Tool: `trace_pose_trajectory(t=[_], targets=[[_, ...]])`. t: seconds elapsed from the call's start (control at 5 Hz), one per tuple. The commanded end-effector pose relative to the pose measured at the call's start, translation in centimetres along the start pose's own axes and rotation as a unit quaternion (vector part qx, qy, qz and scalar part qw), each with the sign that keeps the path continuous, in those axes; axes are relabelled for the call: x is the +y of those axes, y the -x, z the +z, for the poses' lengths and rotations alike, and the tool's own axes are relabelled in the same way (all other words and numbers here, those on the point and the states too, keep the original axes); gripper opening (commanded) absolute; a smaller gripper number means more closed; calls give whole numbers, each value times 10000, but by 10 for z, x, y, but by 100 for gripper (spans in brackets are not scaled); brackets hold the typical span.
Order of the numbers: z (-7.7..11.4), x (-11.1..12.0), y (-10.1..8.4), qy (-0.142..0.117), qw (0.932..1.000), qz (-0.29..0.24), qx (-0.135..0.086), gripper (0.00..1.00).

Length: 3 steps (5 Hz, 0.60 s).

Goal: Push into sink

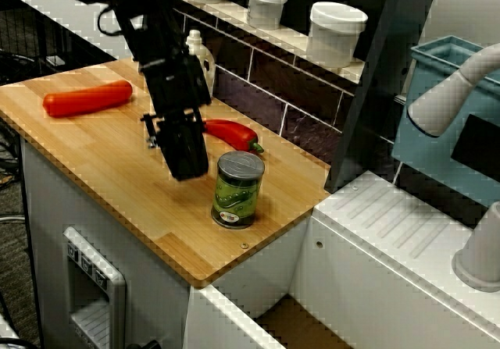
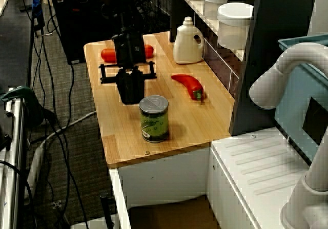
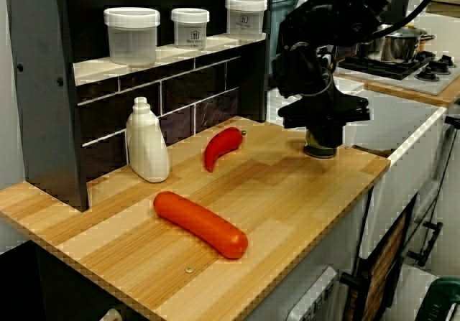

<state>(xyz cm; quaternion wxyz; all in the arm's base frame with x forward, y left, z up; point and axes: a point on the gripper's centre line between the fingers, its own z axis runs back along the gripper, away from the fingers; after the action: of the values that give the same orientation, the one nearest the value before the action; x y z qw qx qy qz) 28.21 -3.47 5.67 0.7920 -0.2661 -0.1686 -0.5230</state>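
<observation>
long orange-red sausage (image 1: pixel 87 98) lying at left of wooden table (image 1: pixel 117 185), black fingers (image 1: pixel 184 155) hanging just behind green tin can (image 1: pixel 237 189), spread or pressed unclear, red chili pepper (image 1: pixel 231 133) lying behind, white plastic sink (image 1: pixel 391 232) sitting at right

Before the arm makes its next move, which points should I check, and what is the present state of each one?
1. Can upright on the wooden counter, near the edge facing the sink: ok.
2. Gripper low, beside the can on the side away from the sink: ok.
3. Gripper touching the can: cannot tell.
4. Counter between can and sink edge free of objects: ok.
5. Red pepper and sausage out of the push line: ok.
6. Gripper open or shut: cannot tell.
</observation>
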Motion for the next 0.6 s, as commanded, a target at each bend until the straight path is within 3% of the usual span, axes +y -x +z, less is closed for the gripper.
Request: trace_pose_trajectory(t=[0.0, 0.4], targets=[[2, 11, -2, -120, 9999, -79, 42, 0], [-26, 3, -22, -4, 10000, -65, 53, 0]])
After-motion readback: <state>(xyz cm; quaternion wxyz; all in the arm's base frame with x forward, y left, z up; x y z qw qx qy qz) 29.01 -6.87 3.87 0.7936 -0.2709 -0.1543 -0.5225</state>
